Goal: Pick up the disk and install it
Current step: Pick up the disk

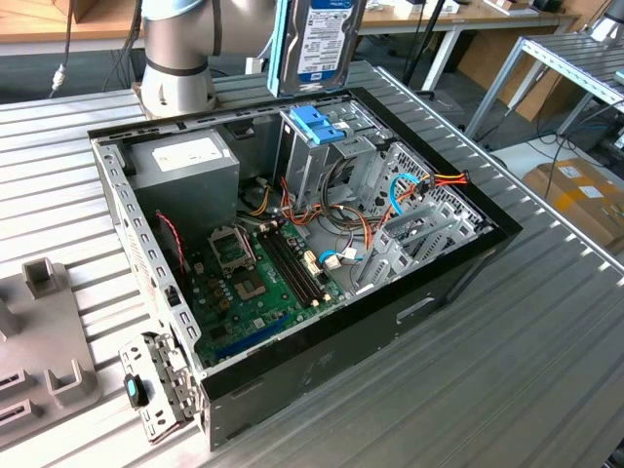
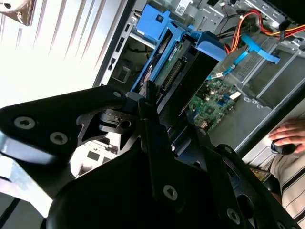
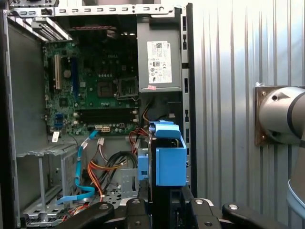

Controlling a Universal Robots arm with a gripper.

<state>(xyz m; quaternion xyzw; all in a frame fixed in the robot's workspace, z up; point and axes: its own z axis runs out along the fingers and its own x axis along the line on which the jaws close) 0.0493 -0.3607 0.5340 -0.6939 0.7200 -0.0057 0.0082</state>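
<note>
The disk (image 1: pixel 322 39) hangs upright above the open computer case (image 1: pixel 458 263), its white label facing the exterior view and a blue rail along its side. Its lower edge is just above the metal drive cage topped by a blue bracket (image 1: pixel 317 125). My gripper (image 2: pixel 174 114) is shut on the disk (image 2: pixel 174 71), one black finger (image 2: pixel 148 95) on each flat side; the circuit-board side and the blue rails show there. In the first wrist view the disk (image 3: pixel 169 160) is seen end-on between the fingers of the gripper (image 3: pixel 164 205), over the case's drive corner.
Inside the case lie the grey power-supply box (image 1: pixel 185 161), the green motherboard (image 1: pixel 253 283) and loose orange and blue cables (image 1: pixel 409 190). The arm's base (image 1: pixel 175 58) stands behind the case. A grey fixture (image 1: pixel 39 341) sits at the exterior view's left. A person's hand (image 2: pixel 286 136) rests beside the case.
</note>
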